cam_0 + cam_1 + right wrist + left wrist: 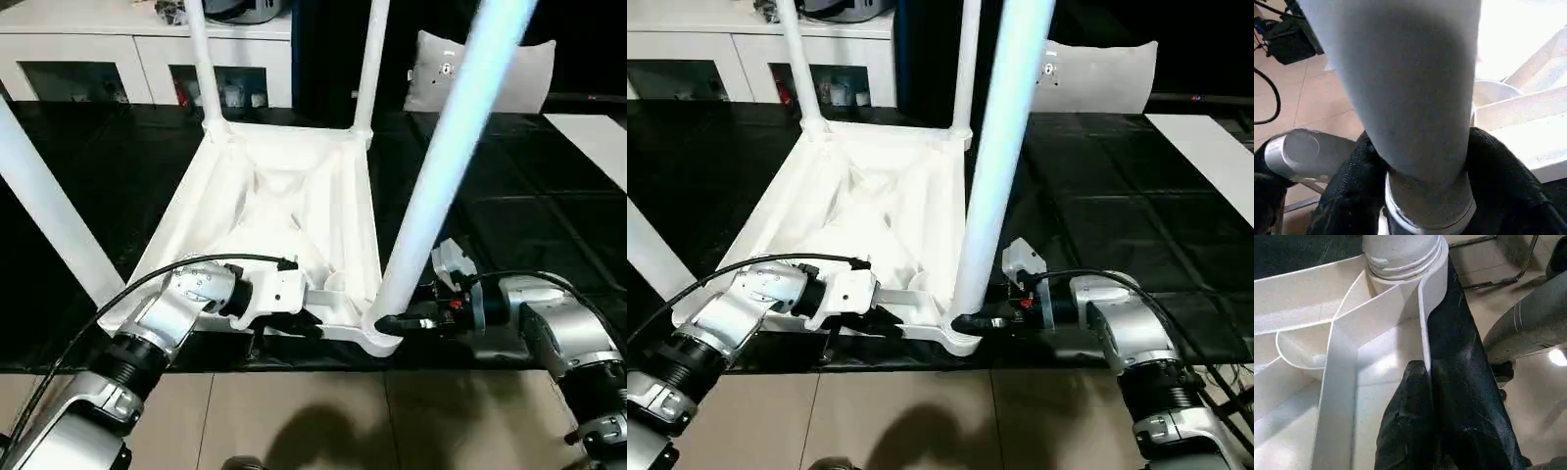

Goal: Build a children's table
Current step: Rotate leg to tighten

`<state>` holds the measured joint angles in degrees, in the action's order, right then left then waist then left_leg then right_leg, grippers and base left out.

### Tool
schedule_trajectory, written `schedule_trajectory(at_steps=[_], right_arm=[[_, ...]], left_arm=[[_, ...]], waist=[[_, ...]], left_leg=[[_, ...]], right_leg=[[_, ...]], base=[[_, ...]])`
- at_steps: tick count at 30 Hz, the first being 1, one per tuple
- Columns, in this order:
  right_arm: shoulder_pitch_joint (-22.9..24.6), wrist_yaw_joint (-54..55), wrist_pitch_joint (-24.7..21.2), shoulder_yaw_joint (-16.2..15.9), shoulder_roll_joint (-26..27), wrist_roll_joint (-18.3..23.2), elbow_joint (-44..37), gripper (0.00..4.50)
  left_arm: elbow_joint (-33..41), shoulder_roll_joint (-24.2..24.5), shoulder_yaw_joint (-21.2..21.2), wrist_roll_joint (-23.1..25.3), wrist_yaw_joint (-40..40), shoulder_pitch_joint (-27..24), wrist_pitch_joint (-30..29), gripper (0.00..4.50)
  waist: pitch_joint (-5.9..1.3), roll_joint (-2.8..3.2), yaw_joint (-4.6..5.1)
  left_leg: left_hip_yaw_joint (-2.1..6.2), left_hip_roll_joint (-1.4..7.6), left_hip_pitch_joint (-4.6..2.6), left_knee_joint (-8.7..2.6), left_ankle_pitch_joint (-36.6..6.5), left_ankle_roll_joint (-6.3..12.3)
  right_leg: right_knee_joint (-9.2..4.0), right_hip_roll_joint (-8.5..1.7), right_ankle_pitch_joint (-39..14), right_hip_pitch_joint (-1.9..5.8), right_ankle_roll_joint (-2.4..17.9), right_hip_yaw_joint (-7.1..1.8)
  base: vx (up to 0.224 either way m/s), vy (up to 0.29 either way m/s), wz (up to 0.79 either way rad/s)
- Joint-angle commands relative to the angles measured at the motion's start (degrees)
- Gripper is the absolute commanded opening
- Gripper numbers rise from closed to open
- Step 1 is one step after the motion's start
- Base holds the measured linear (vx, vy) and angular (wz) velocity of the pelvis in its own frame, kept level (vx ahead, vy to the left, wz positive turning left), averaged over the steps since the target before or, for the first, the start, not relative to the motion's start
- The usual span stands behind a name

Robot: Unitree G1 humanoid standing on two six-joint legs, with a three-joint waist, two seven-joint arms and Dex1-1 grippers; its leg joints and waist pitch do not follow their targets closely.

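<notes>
The children's table [294,211] is seen upside down on the black-covered work table, its ribbed underside facing up and legs rising from the corner sockets. The left gripper [1427,377] is reached in level from the near side, its two fingers pressed together on the thin near rim wall. The right gripper [1420,161] is brought in level from the right, its fingers [1352,181] set either side of the near right leg [441,166] at its base, apparently clamped on it.
</notes>
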<state>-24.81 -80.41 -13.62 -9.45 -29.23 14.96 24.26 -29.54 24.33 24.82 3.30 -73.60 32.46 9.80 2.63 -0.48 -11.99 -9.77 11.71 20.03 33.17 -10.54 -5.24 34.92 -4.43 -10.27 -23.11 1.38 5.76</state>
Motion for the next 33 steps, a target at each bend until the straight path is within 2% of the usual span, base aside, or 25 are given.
schedule_trajectory(at_steps=[1, 5, 6, 8, 9, 10, 11, 12, 13, 14, 15, 16, 17, 18, 19, 20, 21, 23, 24, 26, 27, 28, 30, 33], right_arm=[[0.9, -2.8, -2.1, 0.3, 0.1, 3.3, -2.5, 2.07], [3.3, 1.3, -3.2, 2.0, 3.1, 4.8, -5.8, 2.05], [3.9, 5.0, -3.8, 2.5, 4.4, 4.2, -6.5, 2.05], [4.5, 10.6, -4.3, 3.0, 6.2, 2.8, -6.9, 2.05], [4.6, 16.7, -5.0, 3.5, 8.5, 1.2, -7.0, 2.04], [4.5, 22.6, -6.2, 4.1, 10.7, -0.2, -7.0, 2.04], [4.1, 28.2, -7.6, 4.9, 12.9, -1.4, -6.8, 2.04], [2.8, 37.2, -9.4, 6.2, 16.4, -4.1, -5.7, 2.03], [2.5, 39.6, -9.8, 6.5, 17.4, -4.9, -5.4, 2.03], [1.8, 43.1, -10.8, 7.6, 19.0, -5.1, -4.8, 2.03], [1.3, 46.8, -12.1, 8.8, 20.8, -5.2, -4.4, 2.03], [0.7, 50.9, -12.5, 10.1, 22.4, -5.5, -3.6, 2.03], [0.4, 53.6, -11.9, 10.6, 23.1, -6.3, -3.1, 2.03], [0.3, 55.5, -10.1, 10.1, 23.3, -7.7, -2.8, 2.03], [0.3, 55.8, -9.2, 10.1, 23.4, -7.8, -2.6, 2.03], [0.3, 56.3, -9.0, 10.5, 23.8, -7.6, -2.5, 2.35], [0.3, 56.7, -9.0, 10.9, 24.0, -7.4, -2.5, 2.55], [0.4, 57.3, -9.1, 12.4, 24.7, -6.5, -3.3, 2.7], [0.6, 56.9, -9.2, 12.6, 24.6, -6.3, -3.9, 2.78], [1.0, 56.0, -8.8, 12.5, 23.9, -6.3, -4.9, 3.02], [1.2, 55.7, -8.7, 12.5, 23.5, -6.2, -5.3, 3.1], [1.3, 55.2, -8.5, 12.6, 22.9, -6.1, -5.6, 3.22], [1.6, 53.3, -7.6, 12.9, 21.3, -5.0, -6.0, 3.32], [1.9, 49.4, -6.4, 13.0, 18.0, -4.8, -6.1, 3.66]], left_arm=[[-1.1, -0.2, 2.6, 1.6, -1.6, -1.1, -0.8, 0.0], [1.0, -1.8, 0.9, -0.3, 0.3, -2.2, -5.4, 0.0], [1.6, -2.3, 0.3, -0.7, 1.3, -2.4, -7.2, 0.0], [2.1, -3.1, -0.4, -1.0, 3.1, -2.5, -9.3, 0.0], [2.5, -4.1, -1.3, -1.2, 5.3, -2.5, -11.7, 0.0], [2.9, -5.1, -1.9, -1.2, 7.4, -2.5, -13.9, 0.0], [3.3, -6.1, -2.5, -1.0, 9.8, -2.5, -15.8, 0.0], [4.1, -8.2, -3.6, -0.8, 13.9, -2.6, -19.6, 0.0], [4.4, -8.9, -3.9, -0.8, 15.0, -2.6, -20.7, 0.0], [4.4, -10.0, -4.4, -0.8, 16.7, -2.5, -22.0, 0.0], [4.5, -11.2, -4.9, -0.8, 18.4, -2.4, -23.5, 0.0], [4.2, -12.6, -5.3, -0.5, 20.4, -2.1, -24.3, 0.0], [4.0, -13.8, -5.7, -0.3, 22.1, -1.9, -25.2, 0.0], [3.7, -15.2, -6.2, -0.3, 24.2, -1.6, -26.2, 0.0], [3.5, -16.2, -6.6, -0.3, 25.6, -1.3, -26.5, 0.0], [3.5, -17.1, -7.0, -0.2, 27.1, -1.2, -27.1, 0.0], [3.5, -17.5, -7.0, -0.1, 27.5, -1.1, -27.2, 0.0], [4.0, -18.4, -6.8, 0.4, 28.2, -1.0, -27.5, 0.0], [4.1, -18.3, -6.5, 0.6, 27.9, -1.1, -27.2, 0.0], [4.5, -17.4, -5.9, 1.2, 26.9, -1.3, -26.7, 0.0], [4.7, -17.0, -5.7, 1.4, 26.8, -1.4, -26.7, 0.0], [4.7, -16.4, -5.6, 1.6, 26.6, -1.5, -26.4, 0.0], [4.4, -15.3, -5.5, 1.9, 26.2, -1.5, -25.6, 0.0], [3.9, -13.3, -4.8, 2.5, 24.1, -1.7, -23.1, 0.0]], waist=[[-3.58, -0.89, 0.13], [-3.47, -1.09, 0.06], [-3.55, -1.02, 0.07], [-3.25, -1.04, 0.32], [-3.14, -0.51, 0.58], [-3.03, -0.77, 1.0], [-2.74, -0.58, 2.0], [-2.67, -0.43, 2.5], [-2.55, -0.72, 3.53], [-2.61, -0.65, 3.8], [-2.63, -0.55, 4.56], [-2.99, -0.53, 4.96], [-3.08, -0.21, 5.21], [-3.07, -0.26, 5.39], [-3.16, -0.32, 5.27], [-3.12, -0.41, 5.16], [-3.12, -0.41, 5.16], [-3.24, -0.43, 5.09], [-3.3, -0.29, 5.04], [-3.48, -0.45, 4.84], [-3.56, -0.13, 4.56], [-3.61, -0.24, 4.34], [-3.86, -0.22, 3.79], [-3.93, -0.36, 3.47]], left_leg=[[0.19, 1.95, 0.03, -3.39, -9.5, 3.15], [0.24, 1.95, 0.21, -3.49, -9.9, 2.86], [0.22, 1.94, 0.18, -3.52, -9.8, 2.8], [0.3, 1.86, 0.1, -3.78, -10.7, 2.14], [0.47, 1.64, -0.04, -3.94, -12.4, 1.53], [0.44, 1.62, 0.02, -4.06, -12.9, 1.06], [0.76, 1.34, -0.1, -4.32, -15.5, -0.68], [0.98, 1.2, -0.15, -4.33, -16.7, -1.31], [1.2, 0.9, 0.0, -4.35, -18.2, -1.96], [1.29, 0.82, -0.32, -4.22, -19.1, -2.08], [1.3, 0.81, -0.49, -4.21, -19.6, -1.67], [1.36, 1.02, -0.7, -4.31, -19.2, -1.25], [1.52, 1.3, -0.41, -4.69, -18.7, -0.97], [1.43, 1.38, -0.45, -4.77, -18.7, -0.78], [1.13, 1.39, -0.99, -4.7, -18.6, -0.39], [0.9, 1.35, -1.15, -4.66, -17.9, 0.03], [0.9, 1.35, -1.15, -4.66, -17.9, 0.03], [0.85, 1.46, -0.86, -4.86, -16.9, 0.88], [0.82, 1.51, -0.87, -4.85, -16.5, 0.88], [0.62, 1.56, -0.86, -4.71, -14.5, 1.13], [0.48, 1.51, -0.9, -4.61, -13.4, 1.35], [0.42, 1.45, -0.71, -4.52, -12.2, 1.68], [0.42, 1.39, -0.46, -4.4, -10.1, 2.13], [0.35, 1.37, -0.04, -4.14, -8.1, 2.89]], right_leg=[[-4.39, -4.51, -17.2, 2.94, 7.6, -3.27], [-4.52, -4.7, -18.9, 2.99, 7.1, -3.25], [-4.54, -4.73, -19.0, 2.93, 7.0, -3.27], [-4.92, -4.69, -21.3, 2.78, 6.1, -3.27], [-5.35, -4.78, -24.7, 2.7, 5.4, -3.06], [-5.57, -4.69, -26.0, 2.8, 4.7, -3.05], [-6.26, -4.76, -31.1, 2.61, 3.0, -2.64], [-6.39, -4.83, -33.2, 2.66, 2.2, -2.34], [-7.07, -4.84, -36.8, 2.85, 0.3, -1.71], [-7.43, -4.95, -38.2, 2.72, -0.4, -1.55], [-7.79, -4.94, -38.5, 2.67, -0.7, -1.44], [-8.0, -5.05, -36.2, 2.84, 0.1, -1.25], [-7.59, -4.95, -32.1, 3.13, 1.2, -1.33], [-7.56, -4.85, -30.7, 3.09, 1.5, -1.24], [-7.69, -4.84, -28.6, 2.8, 2.1, -1.44], [-7.29, -4.72, -25.8, 2.61, 3.4, -1.83], [-7.29, -4.72, -25.8, 2.61, 3.4, -1.83], [-6.77, -4.74, -23.7, 2.96, 4.3, -1.96], [-6.66, -4.78, -22.5, 2.95, 4.7, -2.08], [-6.06, -4.72, -18.1, 2.99, 6.1, -2.38], [-5.83, -4.7, -15.6, 3.02, 7.0, -2.51], [-5.51, -4.68, -13.9, 3.26, 7.6, -2.59], [-5.14, -4.74, -11.5, 3.64, 7.8, -2.59], [-4.93, -4.66, -10.2, 3.63, 7.7, -2.48]], base=[[0.0, 0.0, 0.0], [0.0, 0.0, 0.0], [0.0, 0.0, 0.0], [0.0, 0.0, 0.0], [0.0, 0.0, 0.0], [0.0, 0.0, 0.0], [0.0, 0.0, 0.0], [0.0, 0.0, 0.0], [0.0, 0.0, 0.0], [0.0, 0.0, 0.0], [0.0, 0.0, 0.0], [0.0, 0.0, 0.0], [0.0, 0.0, 0.0], [0.0, 0.0, 0.0], [0.0, 0.0, 0.0], [0.0, 0.0, 0.0], [0.0, 0.0, 0.0], [0.0, 0.0, 0.0], [0.0, 0.0, 0.0], [0.0, 0.0, 0.0], [0.0, 0.0, 0.0], [0.0, 0.0, 0.0], [0.0, 0.0, 0.0], [0.0, 0.0, 0.0]])
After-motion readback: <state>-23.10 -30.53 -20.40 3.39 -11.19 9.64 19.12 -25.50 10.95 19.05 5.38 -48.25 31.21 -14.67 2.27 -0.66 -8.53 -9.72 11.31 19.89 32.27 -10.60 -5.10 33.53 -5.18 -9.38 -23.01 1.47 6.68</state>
